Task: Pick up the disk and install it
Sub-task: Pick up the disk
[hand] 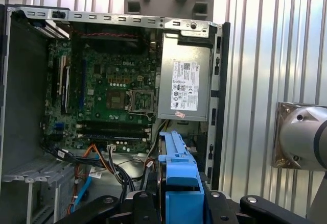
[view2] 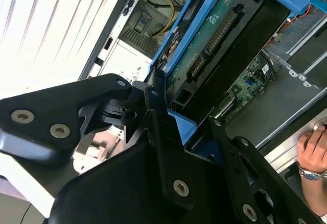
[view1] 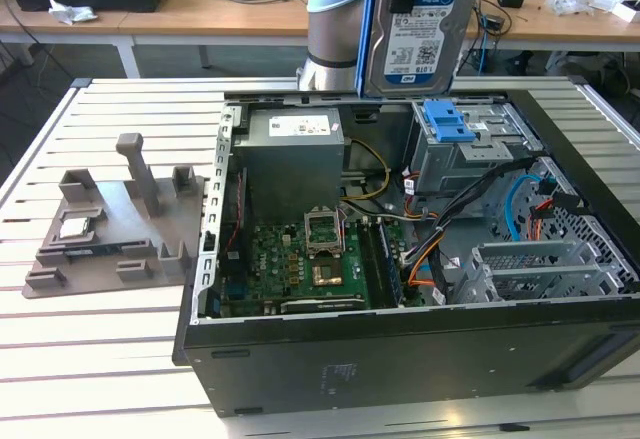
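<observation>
Slatted table (view1: 100, 339) carries an open computer case (view1: 400, 364) with motherboard (view1: 285, 259); above, pincer (hand: 179, 203) clasps the disk (view1: 420, 44).

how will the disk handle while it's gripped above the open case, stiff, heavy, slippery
Probably stiff: the disk hangs upright from the gripper without sagging. Its silver metal body suggests it's heavy for its size. The smooth blue frame could slip, and the exposed circuit board looks knock-sensitive.
</observation>
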Controlling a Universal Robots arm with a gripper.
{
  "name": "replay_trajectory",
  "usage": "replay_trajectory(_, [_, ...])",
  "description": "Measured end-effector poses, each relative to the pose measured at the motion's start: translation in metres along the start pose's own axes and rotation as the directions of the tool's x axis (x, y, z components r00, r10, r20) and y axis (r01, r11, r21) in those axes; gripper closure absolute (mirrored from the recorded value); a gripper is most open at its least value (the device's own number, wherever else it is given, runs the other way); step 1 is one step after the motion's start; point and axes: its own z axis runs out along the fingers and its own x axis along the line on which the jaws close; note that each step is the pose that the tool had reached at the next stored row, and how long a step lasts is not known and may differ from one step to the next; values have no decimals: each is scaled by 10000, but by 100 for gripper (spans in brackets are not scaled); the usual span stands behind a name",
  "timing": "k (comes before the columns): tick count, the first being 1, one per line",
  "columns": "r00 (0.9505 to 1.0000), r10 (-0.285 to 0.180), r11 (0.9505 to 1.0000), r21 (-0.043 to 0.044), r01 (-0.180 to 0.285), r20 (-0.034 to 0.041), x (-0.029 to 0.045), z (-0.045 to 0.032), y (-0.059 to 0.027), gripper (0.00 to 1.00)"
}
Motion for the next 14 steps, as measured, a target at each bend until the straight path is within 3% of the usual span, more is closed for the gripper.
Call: replay_trajectory(14, [10000, 1, 10000, 1, -1, 1, 58, 7, -65, 63])
